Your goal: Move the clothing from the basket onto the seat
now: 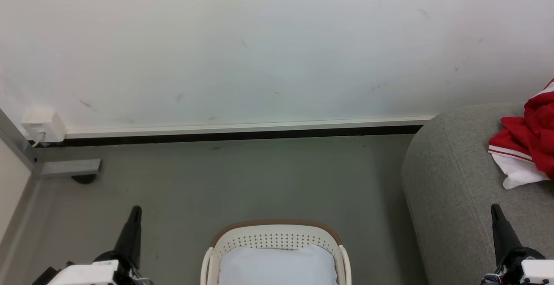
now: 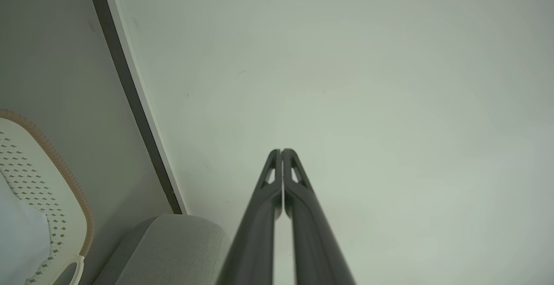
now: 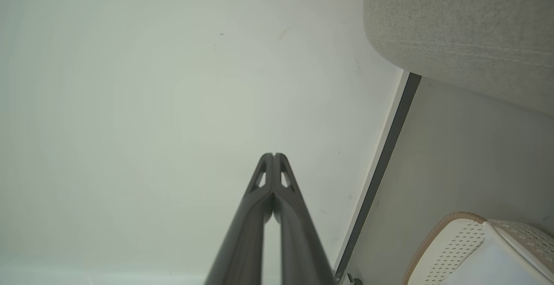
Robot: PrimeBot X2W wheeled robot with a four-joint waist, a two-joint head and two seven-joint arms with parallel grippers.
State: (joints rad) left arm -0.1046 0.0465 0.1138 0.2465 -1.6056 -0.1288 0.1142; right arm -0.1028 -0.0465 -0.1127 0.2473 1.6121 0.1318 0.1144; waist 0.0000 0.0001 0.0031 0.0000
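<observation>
Lying at the head view's right edge, the clothing [image 1: 531, 138] is resting on the seat [image 1: 450, 190]. It is looking light and limp; a raised fold is inviting a pinch. The left gripper [image 2: 281, 152] and right gripper [image 3: 273, 155] are pressing their fingers together, empty.

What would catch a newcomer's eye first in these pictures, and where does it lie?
The red jersey stands out most, crumpled on the grey sofa at the right edge of the head view. Next comes the white basket at bottom centre, holding a pale cloth.
</observation>
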